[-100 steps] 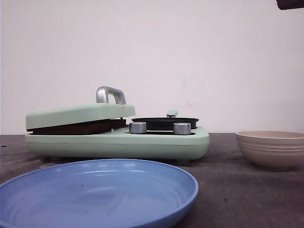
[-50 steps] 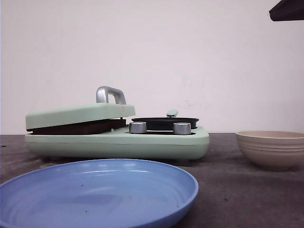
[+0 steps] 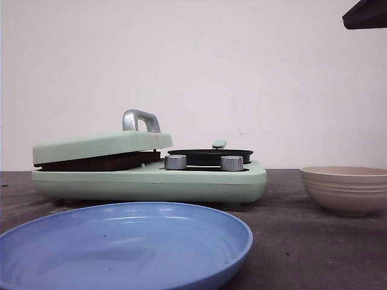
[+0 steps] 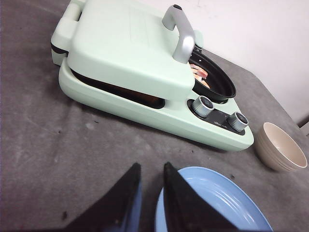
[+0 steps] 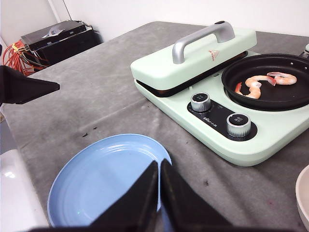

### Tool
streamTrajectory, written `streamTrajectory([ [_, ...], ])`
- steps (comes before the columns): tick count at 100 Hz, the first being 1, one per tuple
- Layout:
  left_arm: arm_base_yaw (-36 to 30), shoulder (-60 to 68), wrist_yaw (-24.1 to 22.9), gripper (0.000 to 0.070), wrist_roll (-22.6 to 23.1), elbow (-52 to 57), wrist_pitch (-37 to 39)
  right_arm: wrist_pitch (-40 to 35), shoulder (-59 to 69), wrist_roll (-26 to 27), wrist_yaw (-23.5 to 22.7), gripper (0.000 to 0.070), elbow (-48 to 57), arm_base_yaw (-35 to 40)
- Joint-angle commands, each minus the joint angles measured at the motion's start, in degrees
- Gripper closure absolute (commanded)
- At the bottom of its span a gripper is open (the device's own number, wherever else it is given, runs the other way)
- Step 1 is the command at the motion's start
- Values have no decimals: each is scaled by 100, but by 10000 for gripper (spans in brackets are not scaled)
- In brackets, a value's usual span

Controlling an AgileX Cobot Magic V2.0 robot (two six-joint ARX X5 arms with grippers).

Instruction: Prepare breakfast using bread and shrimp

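Hovering over the table (image 4: 43, 145), the left gripper (image 4: 150, 170) shows a narrow gap between its fingers; the right gripper (image 5: 159, 166) has fingers pressed together, empty. Just beneath both lies the blue plate (image 5: 104, 181). Beyond it, the cooker (image 5: 212, 92), lid (image 4: 130, 46) down, pan (image 5: 270, 79) holding shrimp (image 5: 260, 82). Bread: cannot tell.

Breakfast maker (image 5: 207, 92): one, mint green, lid handle (image 5: 200, 38) one. Control knobs: two (image 5: 200, 102) (image 5: 238, 124). Black pan (image 5: 270, 82): one. Shrimp (image 5: 263, 83): two, possibly three. Blue plate (image 5: 104, 179): one. Beige bowl (image 3: 344, 188): one.
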Motion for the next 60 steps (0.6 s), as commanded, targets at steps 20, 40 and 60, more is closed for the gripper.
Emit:
streamTrajectory([
  [20, -17, -7, -7, 700, -61, 39, 42, 52, 11, 57, 0, 700, 31, 33],
  [40, -17, -7, -7, 700, -61, 39, 44, 52, 11, 57, 0, 700, 31, 33],
  [60, 90, -87, -216, 700, 337, 11, -57, 52, 11, 57, 0, 700, 31, 33],
])
